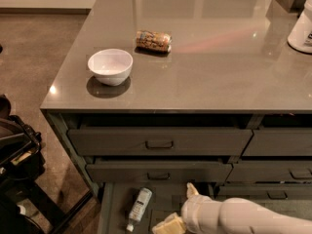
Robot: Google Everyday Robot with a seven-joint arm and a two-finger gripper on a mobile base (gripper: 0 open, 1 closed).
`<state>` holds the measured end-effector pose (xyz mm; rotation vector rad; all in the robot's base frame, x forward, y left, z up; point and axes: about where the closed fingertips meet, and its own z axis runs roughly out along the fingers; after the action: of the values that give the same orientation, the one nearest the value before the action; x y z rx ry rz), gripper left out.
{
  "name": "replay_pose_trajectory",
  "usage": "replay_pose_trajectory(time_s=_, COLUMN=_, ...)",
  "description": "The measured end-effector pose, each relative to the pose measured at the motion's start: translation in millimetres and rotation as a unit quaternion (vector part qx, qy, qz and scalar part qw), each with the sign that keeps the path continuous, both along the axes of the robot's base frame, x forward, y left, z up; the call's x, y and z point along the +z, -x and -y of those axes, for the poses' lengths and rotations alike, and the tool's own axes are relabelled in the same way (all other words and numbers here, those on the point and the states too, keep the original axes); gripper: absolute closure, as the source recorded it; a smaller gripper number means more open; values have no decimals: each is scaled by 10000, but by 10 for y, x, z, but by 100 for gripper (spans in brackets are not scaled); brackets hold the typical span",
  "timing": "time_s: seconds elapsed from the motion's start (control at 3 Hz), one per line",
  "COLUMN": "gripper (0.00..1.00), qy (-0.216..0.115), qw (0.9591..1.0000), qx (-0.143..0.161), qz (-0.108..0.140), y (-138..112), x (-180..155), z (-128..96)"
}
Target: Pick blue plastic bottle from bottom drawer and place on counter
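Note:
The blue plastic bottle [139, 206] lies on its side on the floor of the open bottom drawer [111, 213], cap toward the near edge. My gripper [179, 208] hangs over the same drawer, just right of the bottle and not touching it. It is open, with one cream fingertip [192, 189] up and the other low, and nothing between them. The white arm runs off to the lower right. The counter [219, 67] spreads above the drawers.
On the counter stand a white bowl [110, 66] at the left, a brown patterned can [153, 40] lying on its side, and a big white jug [302, 28] at the right edge. Two handled drawers [159, 142] sit shut above. Dark equipment [14, 155] stands at the left.

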<state>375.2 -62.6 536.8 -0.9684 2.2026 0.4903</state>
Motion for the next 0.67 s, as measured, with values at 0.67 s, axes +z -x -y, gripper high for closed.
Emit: replay_pose_trajectory(time_s=0.67, gripper=0, qy=144, qw=9995, qx=-174, qz=-233, y=-91, x=-603, z=-164)
